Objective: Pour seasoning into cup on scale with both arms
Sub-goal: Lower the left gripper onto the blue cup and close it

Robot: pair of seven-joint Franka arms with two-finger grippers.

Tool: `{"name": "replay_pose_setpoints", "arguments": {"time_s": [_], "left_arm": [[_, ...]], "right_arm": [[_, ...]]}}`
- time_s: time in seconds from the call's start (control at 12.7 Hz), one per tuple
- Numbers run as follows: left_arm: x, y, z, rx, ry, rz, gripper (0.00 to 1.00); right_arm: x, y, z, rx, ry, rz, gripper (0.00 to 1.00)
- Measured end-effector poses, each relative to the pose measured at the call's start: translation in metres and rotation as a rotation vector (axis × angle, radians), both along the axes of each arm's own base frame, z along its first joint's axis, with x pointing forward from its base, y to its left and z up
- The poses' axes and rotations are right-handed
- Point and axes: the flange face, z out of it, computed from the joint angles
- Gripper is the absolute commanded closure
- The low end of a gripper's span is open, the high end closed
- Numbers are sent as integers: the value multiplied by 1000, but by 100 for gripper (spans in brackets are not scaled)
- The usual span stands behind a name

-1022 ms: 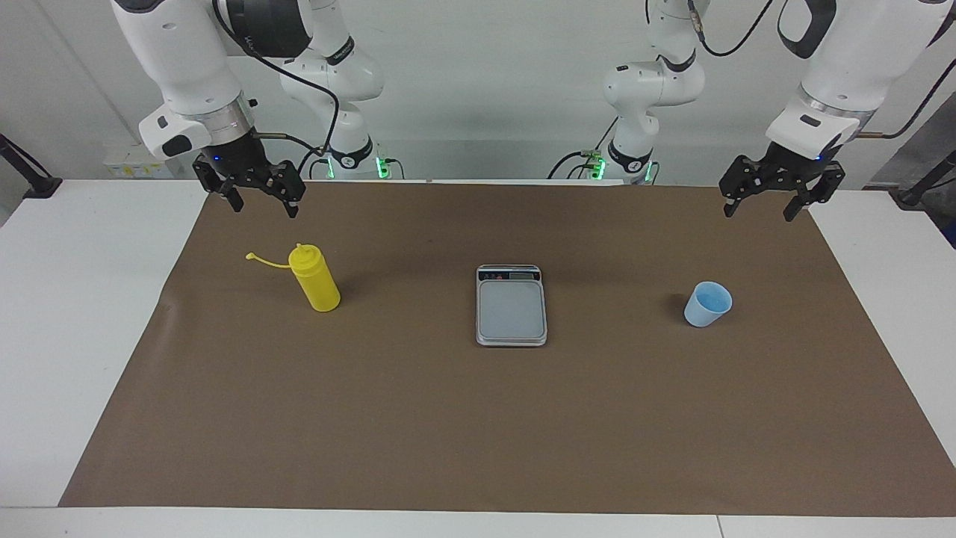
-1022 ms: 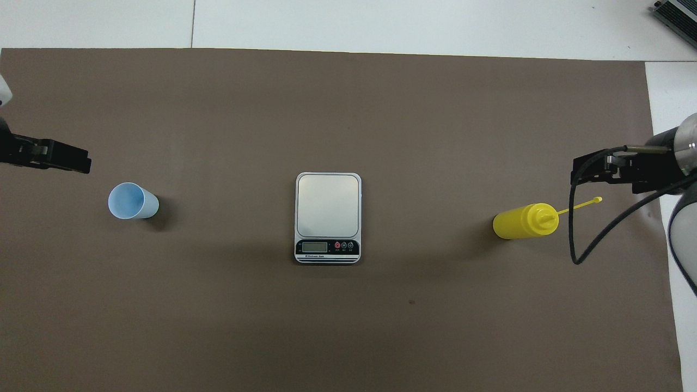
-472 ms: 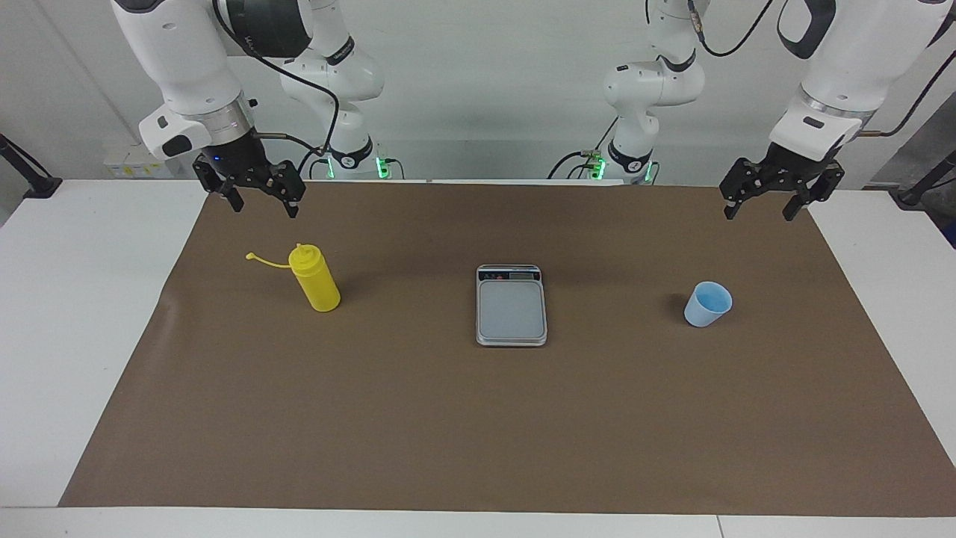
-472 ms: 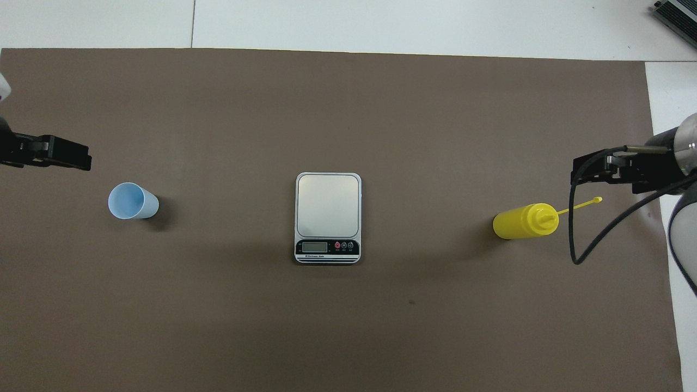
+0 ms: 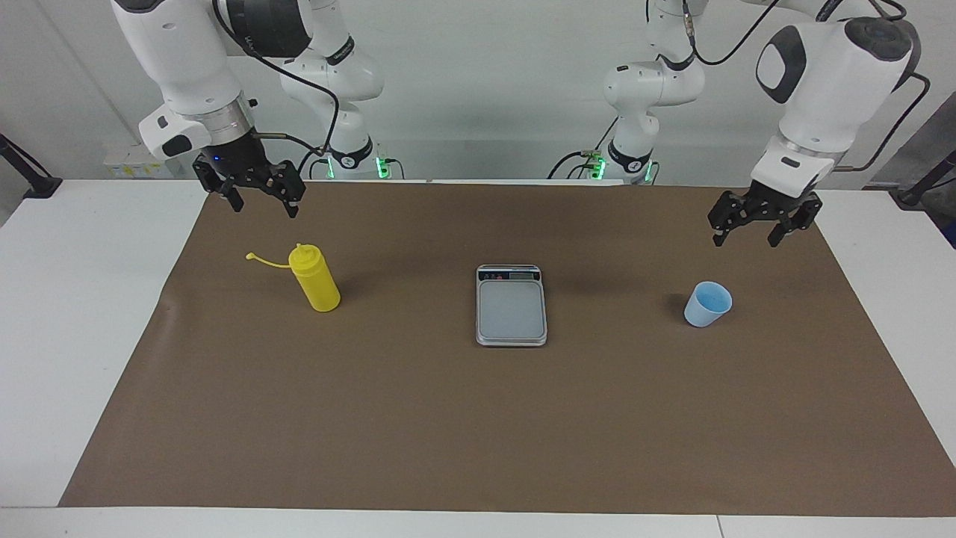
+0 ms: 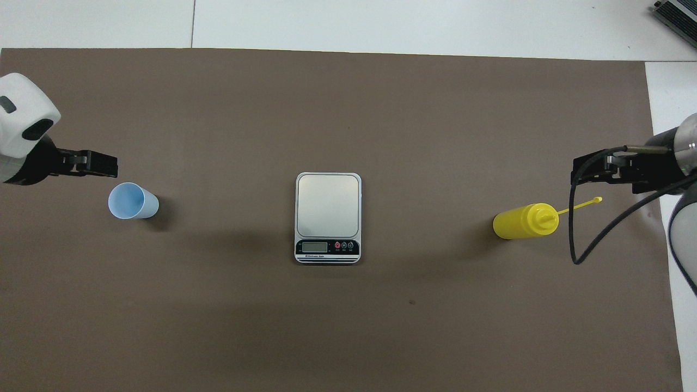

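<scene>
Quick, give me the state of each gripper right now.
Left gripper: open, empty, raised near the cup.
Right gripper: open, empty, raised near the bottle.

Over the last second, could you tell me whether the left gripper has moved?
Yes. The left gripper, open and empty, has come down and in from the mat's edge toward the cup, against the unmoved scale. It is not touching the cup.

A brown mat [image 5: 478, 418] covers a white table [image 5: 82, 314]. At twelve o'clock stands a plain pale wall [image 5: 485, 90], evenly lit.
</scene>
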Motion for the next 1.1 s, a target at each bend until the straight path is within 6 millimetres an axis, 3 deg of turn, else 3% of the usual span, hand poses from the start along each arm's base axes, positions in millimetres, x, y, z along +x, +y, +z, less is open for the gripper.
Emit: {"name": "replay_pose_setpoints", "arguments": {"time_s": [0.31,0.63,1.1], "left_arm": [[5,2,-64,-15,10,14,0],[11,19,-123,-50,-8,70,0],[8,13,-159,-55,-29,65,0]], "right_arm": [[0,0,0,0,0,0,0],[0,0,0,0,0,0,0],[0,0,0,0,0,0,0]]}}
